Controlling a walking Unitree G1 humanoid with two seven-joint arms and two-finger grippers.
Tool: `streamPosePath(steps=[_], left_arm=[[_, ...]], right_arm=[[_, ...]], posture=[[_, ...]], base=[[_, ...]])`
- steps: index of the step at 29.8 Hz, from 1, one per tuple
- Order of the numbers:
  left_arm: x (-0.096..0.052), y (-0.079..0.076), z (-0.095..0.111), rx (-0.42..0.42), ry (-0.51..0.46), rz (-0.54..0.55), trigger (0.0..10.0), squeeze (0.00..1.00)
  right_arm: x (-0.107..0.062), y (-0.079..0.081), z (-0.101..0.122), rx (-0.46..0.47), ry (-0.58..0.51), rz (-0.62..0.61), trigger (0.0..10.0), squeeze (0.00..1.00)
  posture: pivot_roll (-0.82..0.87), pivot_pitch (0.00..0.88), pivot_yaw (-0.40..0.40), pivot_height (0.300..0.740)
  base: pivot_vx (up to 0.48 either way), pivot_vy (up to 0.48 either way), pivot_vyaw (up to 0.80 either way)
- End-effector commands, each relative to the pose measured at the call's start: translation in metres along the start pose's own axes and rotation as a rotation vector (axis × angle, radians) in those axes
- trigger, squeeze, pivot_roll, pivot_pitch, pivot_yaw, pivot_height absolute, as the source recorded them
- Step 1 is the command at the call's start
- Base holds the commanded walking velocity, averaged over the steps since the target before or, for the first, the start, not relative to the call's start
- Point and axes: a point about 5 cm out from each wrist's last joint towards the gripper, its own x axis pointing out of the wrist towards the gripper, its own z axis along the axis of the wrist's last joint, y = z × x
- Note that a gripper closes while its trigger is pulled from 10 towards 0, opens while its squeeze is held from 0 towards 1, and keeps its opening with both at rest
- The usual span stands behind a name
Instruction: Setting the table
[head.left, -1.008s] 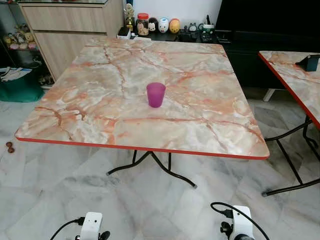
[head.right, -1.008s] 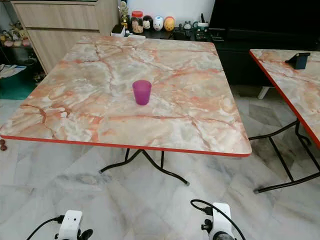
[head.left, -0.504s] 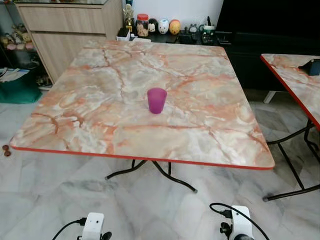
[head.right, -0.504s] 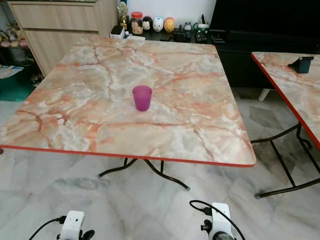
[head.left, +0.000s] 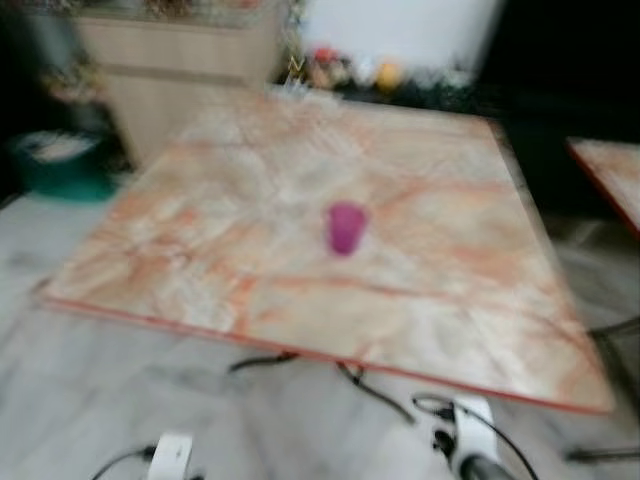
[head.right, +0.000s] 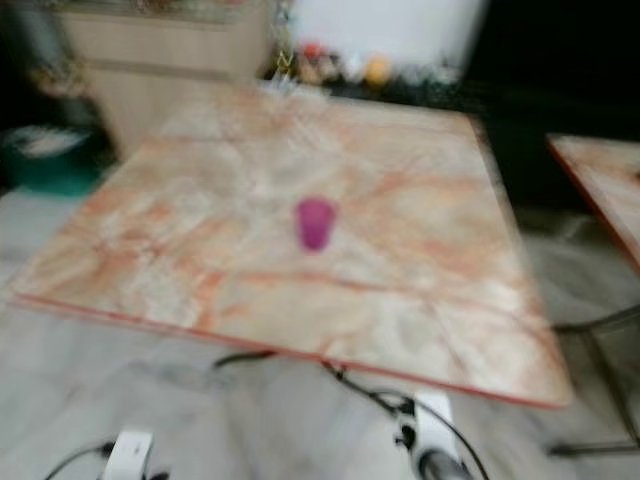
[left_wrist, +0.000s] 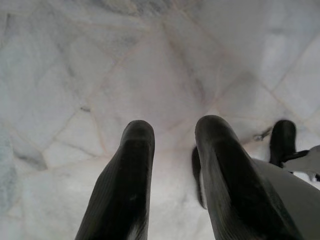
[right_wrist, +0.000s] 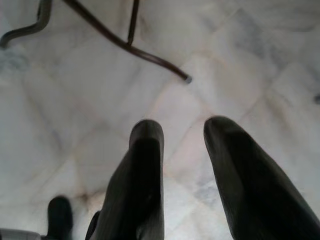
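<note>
Both grippers, left (left_wrist: 172, 145) and right (right_wrist: 182, 145), hang over the floor with fingers parted and empty, the purple cup (head.left: 346, 228) sits mid-table (head.left: 480, 340), and blurred head views risk clipping the table's edge or legs.

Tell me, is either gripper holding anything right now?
Nothing is held: left gripper and right gripper hang open over the floor; the purple cup stands on the table.
</note>
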Motion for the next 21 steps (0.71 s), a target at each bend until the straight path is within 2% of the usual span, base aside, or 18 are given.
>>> streamPosePath(steps=[1, 15, 18, 21], left_arm=[[-0.002, 0.004, -0.005, 0.031, 0.014, 0.0, 10.0, 0.0], [-0.004, 0.008, -0.004, 0.037, -0.033, -0.009, 10.0, 0.0], [-0.005, 0.012, 0.001, 0.011, -0.074, 0.01, 10.0, 0.0], [-0.008, 0.024, 0.013, -0.014, -0.176, 0.054, 10.0, 0.0]], right_arm=[[-0.001, 0.003, -0.006, 0.012, 0.023, 0.005, 10.0, 0.0], [-0.001, 0.002, -0.007, 0.009, 0.028, 0.005, 10.0, 0.0], [-0.001, 0.002, -0.007, 0.009, 0.028, 0.005, 10.0, 0.0], [-0.001, 0.002, -0.007, 0.01, 0.028, 0.003, 10.0, 0.0]], posture=[[0.09, 0.0, -0.021, 0.727], [0.1, 0.0, -0.024, 0.727], [0.1, 0.0, -0.024, 0.727], [0.11, 0.0, -0.024, 0.727]], base=[[0.0, 0.0, 0.0], [0.0, 0.0, 0.0], [0.0, 0.0, 0.0], [0.0, 0.0, 0.0]])
